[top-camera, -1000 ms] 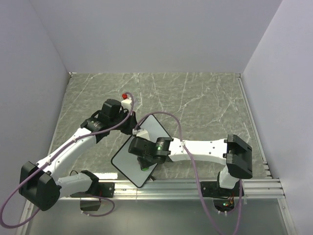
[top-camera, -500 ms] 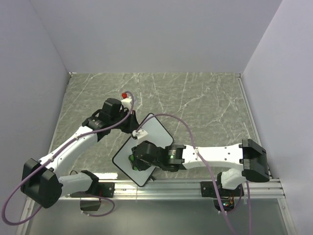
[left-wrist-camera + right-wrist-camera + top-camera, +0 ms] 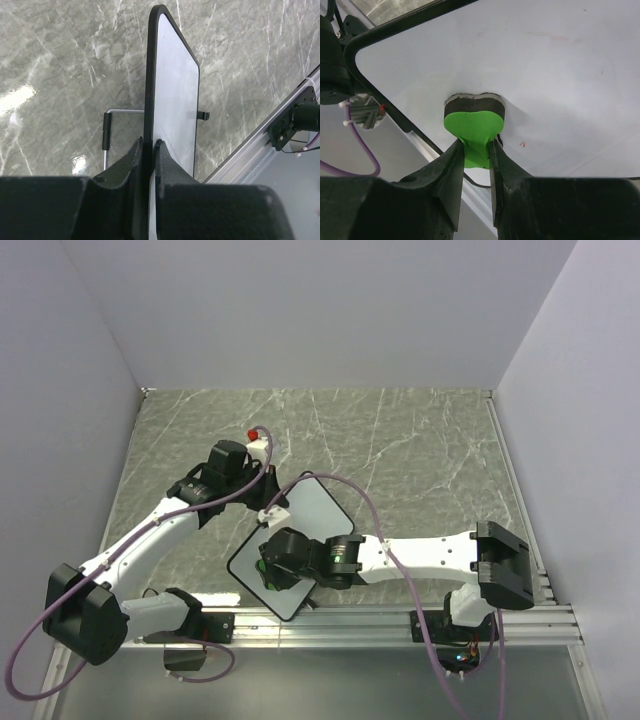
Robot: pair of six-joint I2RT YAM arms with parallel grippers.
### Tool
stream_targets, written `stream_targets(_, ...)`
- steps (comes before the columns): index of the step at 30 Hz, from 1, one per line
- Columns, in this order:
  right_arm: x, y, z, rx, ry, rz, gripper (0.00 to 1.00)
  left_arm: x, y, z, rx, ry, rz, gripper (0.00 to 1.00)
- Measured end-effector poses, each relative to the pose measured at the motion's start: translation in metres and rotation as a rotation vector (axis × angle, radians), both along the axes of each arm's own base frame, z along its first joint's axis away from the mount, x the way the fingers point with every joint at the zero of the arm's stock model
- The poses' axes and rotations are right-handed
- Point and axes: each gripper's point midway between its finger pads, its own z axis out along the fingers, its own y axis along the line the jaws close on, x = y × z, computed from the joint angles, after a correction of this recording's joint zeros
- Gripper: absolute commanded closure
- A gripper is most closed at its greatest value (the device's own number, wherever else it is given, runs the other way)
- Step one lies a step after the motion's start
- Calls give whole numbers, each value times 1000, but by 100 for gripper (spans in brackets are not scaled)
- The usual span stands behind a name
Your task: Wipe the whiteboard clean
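- The whiteboard (image 3: 315, 502) sits near the front of the marble-patterned table (image 3: 430, 460), turned corner-on, its nearest corner just beside the metal rail (image 3: 380, 618) along the table's near edge.
- The left gripper (image 3: 148, 146) is clenched on the board's black rim. In the left wrist view the board runs edge-on between the two fingers, with the white face (image 3: 172, 100) on the right.
- Beyond that edge, a thin wire stand (image 3: 106, 131) with a black sleeve shows on the left of the board, and a small black foot (image 3: 202, 115) sticks out on the right.
- The right gripper (image 3: 476, 146) grasps the green eraser (image 3: 472, 127) by its narrow waist. The eraser's dark felt pad is pressed flat against the white face (image 3: 555, 75).
- From above, this gripper (image 3: 275, 570) is over the board's near half — a bit of green shows between its fingers.
- A tiny red mark (image 3: 522, 144) lies just right of the eraser, and a faint pinkish smudge (image 3: 555, 37) lies farther up the face.
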Motion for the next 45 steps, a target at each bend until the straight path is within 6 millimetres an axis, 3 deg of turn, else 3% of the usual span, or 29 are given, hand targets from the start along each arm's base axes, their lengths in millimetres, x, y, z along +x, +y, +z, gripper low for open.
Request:
stream_targets(5, 4, -8, -6, 28, 11, -36, 100, 0, 1, -1, 3, 3, 3, 100)
stream_targets(10, 22, -49, -32, 2, 67, -160, 100, 2, 2, -1, 7, 0, 8, 100)
stream_targets(14, 46, -85, -37, -25, 58, -282, 100, 3, 1, 0, 1, -4, 10, 100)
stream_targets(17, 66, -108, -22, -18, 26, -366, 100, 3, 0, 0, 1, -5, 10, 100)
stream_targets(23, 104, -154, 52, 117, -83, -546, 100, 3, 0, 0, 2, -5, 11, 100)
stream_targets(27, 133, -187, 81, 129, -138, -685, 100, 3, 1, -1, 3, -6, 13, 100)
stream_targets(30, 152, -213, 74, 52, -133, -790, 100, 4, 1, -1, 6, -5, 16, 100)
stream_targets(33, 167, -236, 47, -65, -87, -873, 98, 5, 1, -2, 11, 0, 18, 95)
stream_targets(37, 174, -252, 9, -180, 23, -912, 76, 8, 1, -4, 22, 9, 26, 76)
stream_targets(38, 175, -254, 4, -192, 44, -918, 60, 9, 2, -5, 29, 10, 29, 73)
stream_targets(40, 178, -258, -3, -200, 74, -930, 47, 10, 7, -10, 59, 16, 47, 66)
stream_targets(41, 179, -259, -5, -201, 85, -935, 34, 10, 8, -12, 70, 23, 50, 64)
stream_targets(45, 181, -261, -14, -213, 113, -935, 18, 13, 11, -12, 102, 42, 65, 56)
